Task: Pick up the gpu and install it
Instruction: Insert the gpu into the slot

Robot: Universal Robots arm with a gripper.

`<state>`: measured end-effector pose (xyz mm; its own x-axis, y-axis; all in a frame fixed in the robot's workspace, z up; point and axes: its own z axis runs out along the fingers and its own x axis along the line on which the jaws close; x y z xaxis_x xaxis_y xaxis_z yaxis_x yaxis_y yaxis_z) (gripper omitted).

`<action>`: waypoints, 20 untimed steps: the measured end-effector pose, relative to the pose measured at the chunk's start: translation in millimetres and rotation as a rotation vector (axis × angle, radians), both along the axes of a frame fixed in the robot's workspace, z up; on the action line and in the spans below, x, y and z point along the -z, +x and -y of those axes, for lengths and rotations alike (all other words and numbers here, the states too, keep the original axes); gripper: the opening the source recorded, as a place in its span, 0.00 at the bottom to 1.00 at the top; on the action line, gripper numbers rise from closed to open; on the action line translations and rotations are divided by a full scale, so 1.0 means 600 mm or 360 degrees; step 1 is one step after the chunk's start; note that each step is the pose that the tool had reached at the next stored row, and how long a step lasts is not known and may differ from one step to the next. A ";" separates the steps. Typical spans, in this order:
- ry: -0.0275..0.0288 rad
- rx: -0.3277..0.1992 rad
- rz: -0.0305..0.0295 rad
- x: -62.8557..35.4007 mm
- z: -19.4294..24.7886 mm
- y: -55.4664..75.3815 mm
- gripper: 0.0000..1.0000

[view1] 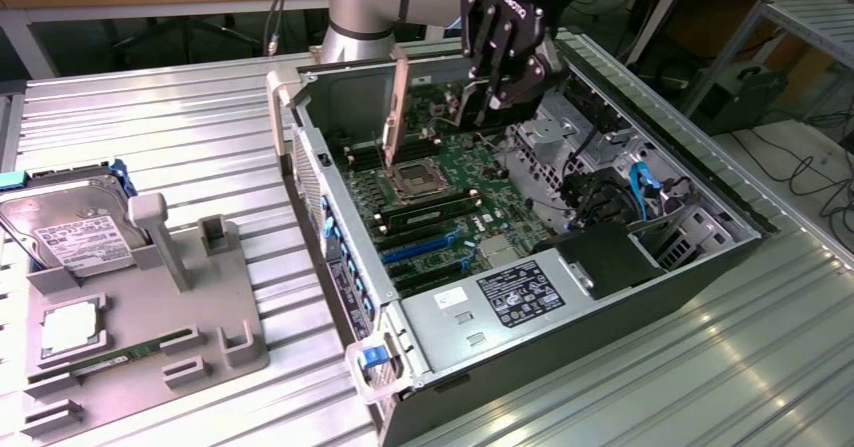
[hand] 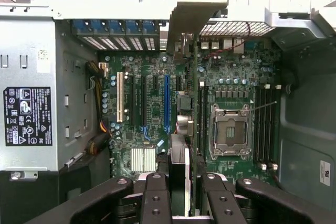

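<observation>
One gpu (view1: 398, 112) hangs edge-on in the gripper (view1: 501, 92) above the open computer case (view1: 667, 277).

One arm reaches down from the far side of the exterior view, and its black fingers (view1: 497, 47) are clamped on the card, which stands upright over the motherboard (view1: 454, 202), close to the empty CPU socket (view1: 416, 177). In the wrist view the gripper (hand: 179, 192) has its two fingertips (hand: 155, 198) pressed against either side of the gpu (hand: 181, 129), whose thin edge runs straight away from the camera between the blue expansion slot (hand: 167, 102) and the CPU socket (hand: 230, 129). The silver bracket (hand: 191, 11) sits at the card's far end, near the case's rear wall. On the exterior view's left, well apart from the case, a grey fixture (view1: 147, 317) holds a hard drive (view1: 67, 227) and a memory stick (view1: 114, 359).
</observation>
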<state>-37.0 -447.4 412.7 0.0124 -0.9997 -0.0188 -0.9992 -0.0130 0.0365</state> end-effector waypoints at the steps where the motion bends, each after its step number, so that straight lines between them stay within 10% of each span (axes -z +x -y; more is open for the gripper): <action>1: -0.00001 0.0000 0.00000 0.001 0.0000 0.000 0.27; 20: -0.00002 0.0000 -0.00001 0.027 0.0000 0.000 0.27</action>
